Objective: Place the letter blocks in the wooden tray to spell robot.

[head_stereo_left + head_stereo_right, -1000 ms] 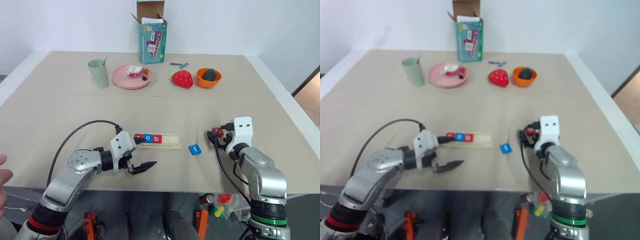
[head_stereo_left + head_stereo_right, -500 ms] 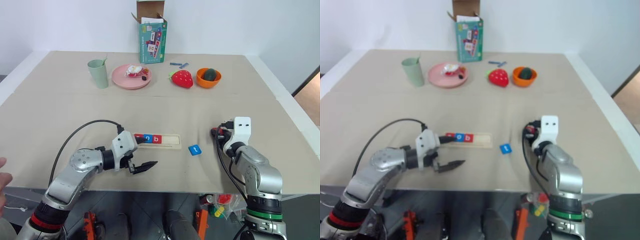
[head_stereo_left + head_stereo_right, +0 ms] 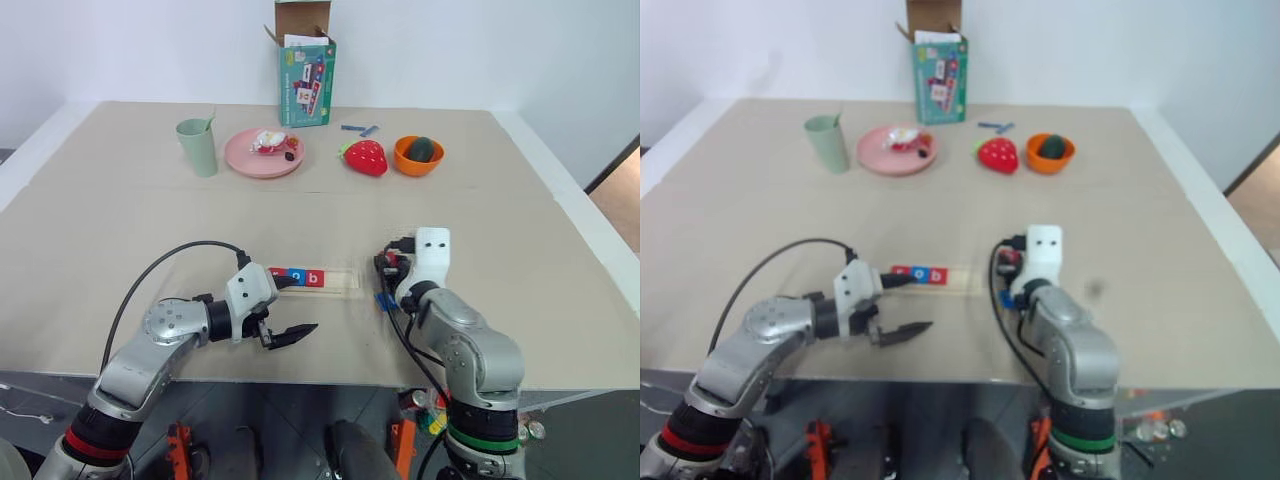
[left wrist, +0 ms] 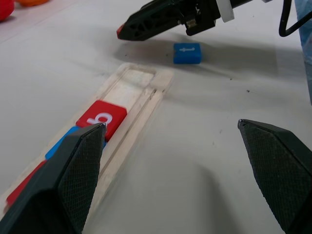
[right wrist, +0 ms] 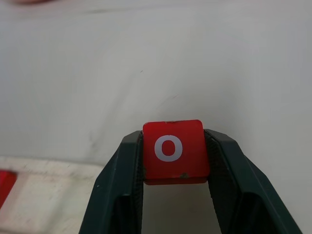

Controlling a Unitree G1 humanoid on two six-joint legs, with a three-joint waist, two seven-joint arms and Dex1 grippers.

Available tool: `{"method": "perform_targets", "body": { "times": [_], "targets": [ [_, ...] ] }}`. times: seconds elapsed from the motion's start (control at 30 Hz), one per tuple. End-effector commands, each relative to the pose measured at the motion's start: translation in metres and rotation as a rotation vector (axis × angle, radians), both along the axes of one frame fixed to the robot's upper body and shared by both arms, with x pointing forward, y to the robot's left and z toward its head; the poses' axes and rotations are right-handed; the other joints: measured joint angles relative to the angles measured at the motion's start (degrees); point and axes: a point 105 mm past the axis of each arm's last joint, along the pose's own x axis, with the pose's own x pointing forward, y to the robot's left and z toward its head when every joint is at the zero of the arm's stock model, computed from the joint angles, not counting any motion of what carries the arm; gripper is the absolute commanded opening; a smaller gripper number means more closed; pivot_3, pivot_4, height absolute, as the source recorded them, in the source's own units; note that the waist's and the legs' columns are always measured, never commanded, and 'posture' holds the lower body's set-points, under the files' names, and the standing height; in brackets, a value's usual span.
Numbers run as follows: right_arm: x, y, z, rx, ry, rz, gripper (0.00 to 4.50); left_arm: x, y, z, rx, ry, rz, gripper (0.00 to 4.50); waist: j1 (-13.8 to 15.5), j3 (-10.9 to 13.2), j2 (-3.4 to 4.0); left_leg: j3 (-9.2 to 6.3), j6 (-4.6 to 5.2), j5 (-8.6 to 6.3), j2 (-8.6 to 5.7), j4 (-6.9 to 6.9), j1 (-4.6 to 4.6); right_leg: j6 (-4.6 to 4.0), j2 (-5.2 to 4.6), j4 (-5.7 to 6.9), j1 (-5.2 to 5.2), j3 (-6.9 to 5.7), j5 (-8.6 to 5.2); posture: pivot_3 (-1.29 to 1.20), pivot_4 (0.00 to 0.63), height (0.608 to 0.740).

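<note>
The wooden tray point(image 3: 338, 284) lies near the table's front edge. In its left part sit a red block point(image 3: 279, 272), a blue block point(image 3: 296, 276) and a red b block point(image 3: 315, 278); its right part is bare. My right gripper point(image 5: 174, 135) is shut on a red o block point(image 5: 173, 151) and hovers just off the tray's right end point(image 4: 146, 78). The blue t block point(image 4: 187, 52) lies on the table under that arm. My left gripper point(image 3: 300, 305) stands open at the tray's left end, one finger over the first red block.
At the back of the table stand a green cup point(image 3: 197, 146), a pink plate point(image 3: 250, 158) with food, a green box point(image 3: 306, 80), a toy strawberry point(image 3: 365, 157) and an orange bowl point(image 3: 419, 160). Small blue pieces point(image 3: 358, 128) lie near the box.
My right gripper has swung left with the red o block, from the table's right side to the tray's right end. A person's hand at the left edge is gone. The left arm kept still.
</note>
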Motion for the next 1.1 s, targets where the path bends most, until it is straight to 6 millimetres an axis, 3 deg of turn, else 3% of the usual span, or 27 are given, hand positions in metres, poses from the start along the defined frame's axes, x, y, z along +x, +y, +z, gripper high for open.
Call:
{"method": "perform_targets", "body": {
  "times": [0.03, 0.33, 0.4, 0.6, 0.7, 0.83, 1.0, 1.1],
  "targets": [
    [0.002, -0.005, 0.009, -0.021, -0.037, -0.025, 1.22, -0.003, -0.003, 0.006, 0.005, -0.034, -0.019, 4.5, -0.04, 0.0, 0.0, 0.02, 0.0, 0.0, 0.0, 0.0, 0.0, 0.01, 0.0, -0.01, 0.0, 0.03, 0.01, 0.0, 0.15, 0.74],
    [0.004, 0.001, 0.002, 0.027, -0.005, -0.016, 1.22, -0.003, -0.003, 0.009, 0.006, -0.043, -0.021, 4.5, -0.58, 0.0, 0.0, -0.05, 0.0, 0.0, 0.07, -0.03, 0.02, 0.0, 0.08, 0.01, -0.02, -0.07, 0.04, 0.0, 0.15, 0.74],
    [0.005, 0.001, 0.003, 0.026, -0.015, -0.022, 2.28, -0.003, -0.003, 0.009, 0.006, -0.043, -0.021, 4.5, -0.61, 0.0, 0.0, -0.07, 0.0, 0.0, 0.07, -0.03, 0.01, 0.0, 0.08, 0.01, -0.02, -0.08, 0.03, 0.0, 0.15, 0.74],
    [0.009, -0.012, 0.028, 0.029, -0.084, -0.049, 4.29, -0.004, -0.001, 0.007, 0.012, -0.038, -0.02, 4.5, -0.62, 0.0, 0.0, -0.05, 0.0, 0.0, 0.06, -0.03, 0.01, 0.01, 0.06, 0.01, -0.01, -0.07, 0.04, 0.0, 0.15, 0.74],
    [0.012, -0.024, 0.048, 0.001, -0.12, -0.025, 4.45, -0.004, -0.001, 0.006, 0.013, -0.038, -0.02, 4.5, -0.61, 0.0, 0.0, -0.05, 0.0, 0.0, 0.05, -0.01, 0.01, 0.0, 0.06, 0.01, 0.0, -0.07, 0.04, 0.0, 0.15, 0.74],
    [0.02, -0.02, 0.07, -0.112, -0.156, 0.292, 4.45, -0.001, -0.004, 0.006, 0.009, -0.046, -0.027, 4.5, -0.61, 0.01, 0.0, -0.01, 0.0, 0.0, 0.03, -0.02, 0.01, 0.01, 0.04, -0.01, 0.0, -0.03, 0.04, 0.0, 0.15, 0.74],
    [0.017, -0.014, 0.046, -0.354, -0.107, 0.842, 4.45, -0.001, -0.011, 0.006, 0.0, -0.051, -0.055, 4.5, -0.67, 0.02, -0.03, -0.01, 0.06, -0.03, 0.01, -0.05, 0.13, -0.04, 0.06, -0.12, 0.13, -0.07, -0.04, 0.0, 0.15, 0.74],
    [0.023, -0.019, 0.04, -0.375, -0.084, 0.979, 4.45, 0.0, -0.012, 0.006, -0.001, -0.054, -0.059, 4.5, -0.9, 0.03, -0.02, -0.02, 0.07, -0.03, 0.01, -0.09, 0.15, 0.0, 0.1, -0.11, 0.11, -0.04, 0.0, 0.0, 0.15, 0.74]
  ]
}}
